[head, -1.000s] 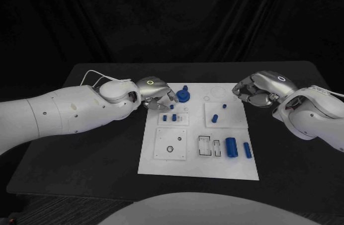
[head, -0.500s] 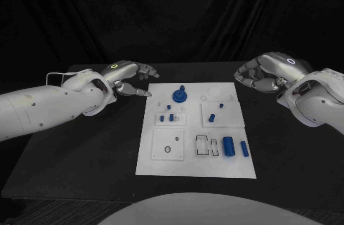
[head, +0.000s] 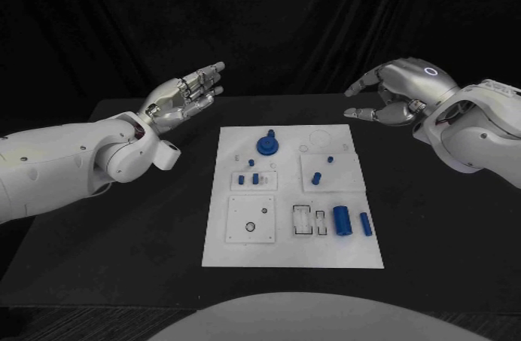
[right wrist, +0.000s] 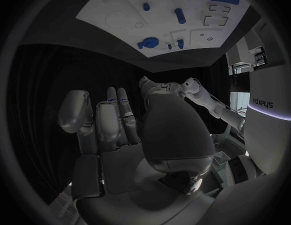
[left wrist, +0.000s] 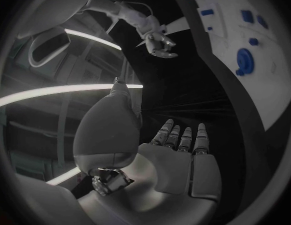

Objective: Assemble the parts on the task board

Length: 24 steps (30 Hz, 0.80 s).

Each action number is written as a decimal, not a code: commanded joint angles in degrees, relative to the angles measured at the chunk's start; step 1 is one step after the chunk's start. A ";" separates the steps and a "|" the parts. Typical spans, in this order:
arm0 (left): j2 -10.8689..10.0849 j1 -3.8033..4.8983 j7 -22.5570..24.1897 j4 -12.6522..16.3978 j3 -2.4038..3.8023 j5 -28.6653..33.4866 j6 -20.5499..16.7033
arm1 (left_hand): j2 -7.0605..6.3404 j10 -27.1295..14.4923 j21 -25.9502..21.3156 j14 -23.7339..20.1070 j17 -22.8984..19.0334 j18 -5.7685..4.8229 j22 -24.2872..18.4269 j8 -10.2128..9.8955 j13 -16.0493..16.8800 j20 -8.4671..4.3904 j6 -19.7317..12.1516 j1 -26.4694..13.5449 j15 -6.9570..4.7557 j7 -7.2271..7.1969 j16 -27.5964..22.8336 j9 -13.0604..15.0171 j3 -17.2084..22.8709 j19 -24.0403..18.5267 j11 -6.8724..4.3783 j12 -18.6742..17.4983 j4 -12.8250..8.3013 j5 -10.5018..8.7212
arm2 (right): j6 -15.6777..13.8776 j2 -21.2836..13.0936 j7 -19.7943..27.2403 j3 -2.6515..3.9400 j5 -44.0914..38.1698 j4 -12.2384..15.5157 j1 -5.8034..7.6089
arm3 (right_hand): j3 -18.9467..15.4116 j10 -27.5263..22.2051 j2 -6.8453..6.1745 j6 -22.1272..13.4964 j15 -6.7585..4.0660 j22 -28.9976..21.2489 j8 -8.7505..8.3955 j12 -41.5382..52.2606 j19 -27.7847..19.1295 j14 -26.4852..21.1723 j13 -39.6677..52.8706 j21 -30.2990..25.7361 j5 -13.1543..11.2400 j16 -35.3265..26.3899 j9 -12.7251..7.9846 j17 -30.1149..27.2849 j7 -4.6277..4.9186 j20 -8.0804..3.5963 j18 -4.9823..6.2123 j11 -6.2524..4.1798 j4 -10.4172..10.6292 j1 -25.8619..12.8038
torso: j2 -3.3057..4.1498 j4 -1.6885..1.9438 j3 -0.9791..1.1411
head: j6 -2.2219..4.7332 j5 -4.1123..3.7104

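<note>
Not much looks finished yet. On the task board [head: 291, 198], a flat white plate mid-tabletop [head: 130, 228], a round blue gear-like part [head: 266, 144] is seated and small pegs are stood upright, but 2 smooth blue cylinders [head: 342, 220] are left lying loose. Nothing is held: left hand [head: 187, 92] raised flat with fingers straight, right hand [head: 393, 94] loosely curled, both lifted clear.
</note>
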 commanded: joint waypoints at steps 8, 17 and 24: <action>0.00 -2.74 6.53 4.60 -0.02 14.48 9.52 | 4.32 -1.70 -0.48 0.04 -0.09 0.94 -8.15 -0.37 -1.07 0.56 -1.81 -0.96 -0.15 -3.20 -0.20 -0.24 3.18 -0.16 -2.52 -0.78 -0.16 -1.25 | 12.33 1.82 -1.28 0.01 -5.43 -2.05 -2.58 | -0.32 2.18 1.48 -1.80 -0.66 7.46 0.73 -0.32 -0.32 -0.52 -3.76 -1.35 4.49 -0.45 -2.60 -0.40 -2.63 -0.62 1.08 -0.29 -1.64 6.00 | -0.70 1.06 -2.15 | 0.00 -1.77; -0.03 -3.64 7.45 5.03 -0.03 14.92 8.72 | 6.28 -1.92 -1.15 0.04 -0.09 2.83 -16.86 -0.38 -1.20 -1.96 -1.90 -1.38 -4.79 -3.72 -0.20 -0.25 4.33 -0.02 -3.64 -0.93 -0.22 -1.31 | 13.79 3.68 -0.66 0.01 -5.64 -4.17 -4.37 | -0.13 7.24 1.94 1.05 0.00 7.71 1.44 -2.05 1.39 0.90 -6.91 -0.04 4.09 -1.12 -3.42 -1.21 -1.09 -0.06 0.84 -0.43 -1.42 5.45 | -1.52 1.78 -3.20 | 0.00 -2.13; 0.19 -4.01 7.24 5.07 -0.04 14.97 8.29 | 11.14 -1.92 -1.15 0.04 -0.09 2.51 -16.86 -0.36 -1.20 -1.84 -1.62 -0.35 -4.03 -3.30 -0.20 -0.23 5.93 -0.02 -3.31 -0.93 -0.45 0.37 | 13.50 4.80 -0.07 0.01 -5.67 -5.39 -5.40 | -0.16 9.44 2.15 1.73 -0.27 7.67 1.40 -2.54 1.57 1.21 -7.91 -0.22 3.59 -1.16 -3.86 -0.94 -0.71 -0.25 0.85 -0.82 -1.24 5.28 | -2.74 2.22 -3.74 | 0.00 -2.52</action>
